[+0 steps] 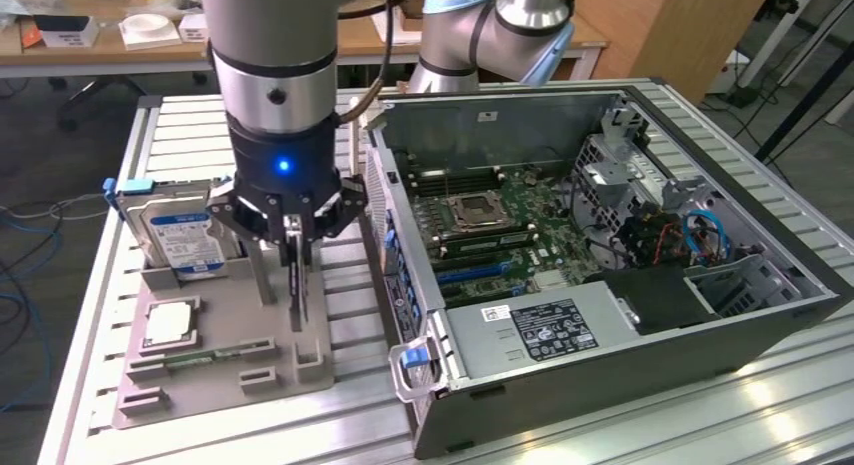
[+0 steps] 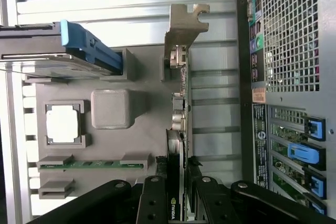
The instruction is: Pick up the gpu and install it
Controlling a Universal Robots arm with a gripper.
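The gpu [image 1: 299, 293] hangs on edge in my gripper above the grey holder tray [image 1: 220, 380], to the exterior view's left of the open computer case [image 1: 747, 285]. In the wrist view the gpu [image 2: 181, 95] is a thin green board seen edge-on, with its silver end bracket [image 2: 185, 24] at the far end and a black shroud near the fingers. My gripper [image 1: 295, 247] holds it from straight above. The gripper [image 2: 176, 184] has a black finger pressed against each face of the card, so it is shut on it. The card's lower edge looks clear above the holder.
A blue-labelled hard drive [image 1: 187, 243] stands in the tray behind the gpu, and a square silver CPU [image 1: 170, 325] and a RAM stick [image 1: 187, 357] lie beside it. The case's motherboard [image 1: 501, 220] lies exposed, and its perforated rear panel [image 2: 291, 30] stands close to the gpu.
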